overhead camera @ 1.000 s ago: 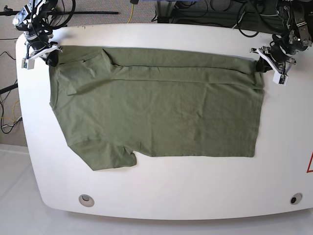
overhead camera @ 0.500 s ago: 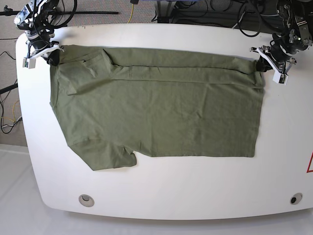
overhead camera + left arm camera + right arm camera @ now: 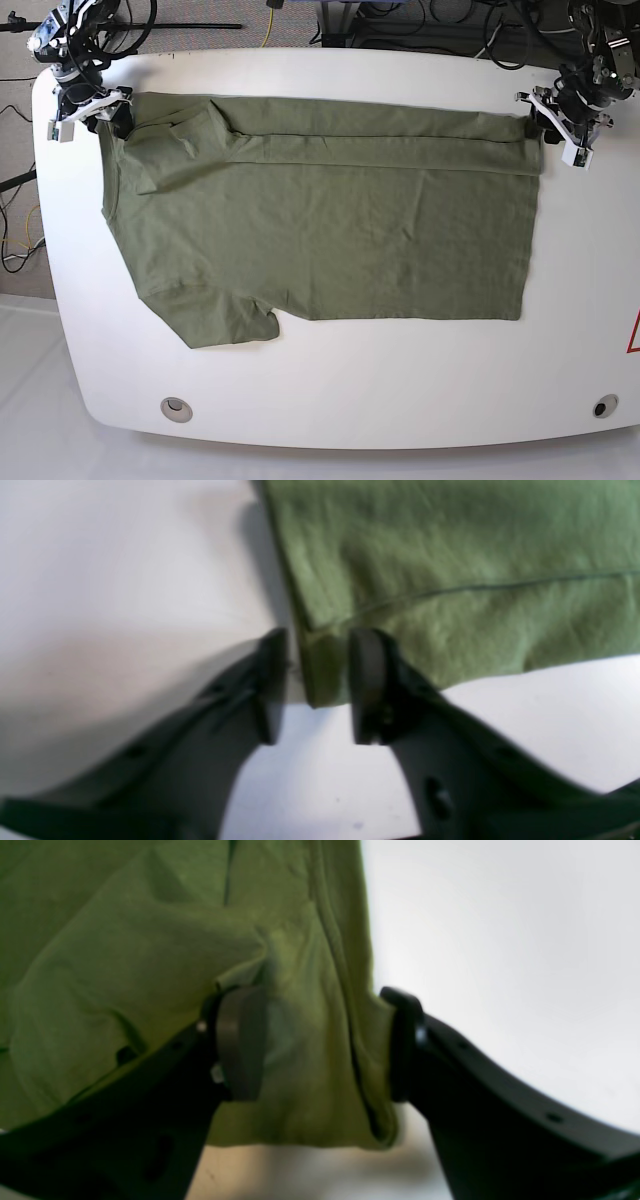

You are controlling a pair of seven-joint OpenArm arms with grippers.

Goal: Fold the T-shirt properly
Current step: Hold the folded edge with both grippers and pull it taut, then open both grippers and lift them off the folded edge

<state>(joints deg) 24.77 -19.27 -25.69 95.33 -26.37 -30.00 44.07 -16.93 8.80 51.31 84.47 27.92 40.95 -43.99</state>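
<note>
The olive-green T-shirt lies flat on the white table, neck end to the left, with its far strip folded over toward the middle. At the far right corner my left gripper stands open. In the left wrist view the T-shirt corner sits loose between the left gripper fingers, with a gap on one side. My right gripper is open at the far left corner. Its jaws stand wide around a bunched fold of the T-shirt.
Two round holes sit near the table's front edge. Cables and stands lie behind the far edge. A red mark shows at the right edge. The floor is visible to the left.
Both grippers have gone from shut on the shirt's far corners to open. They have shifted slightly toward the far edge, and the folded strip has settled on the table.
</note>
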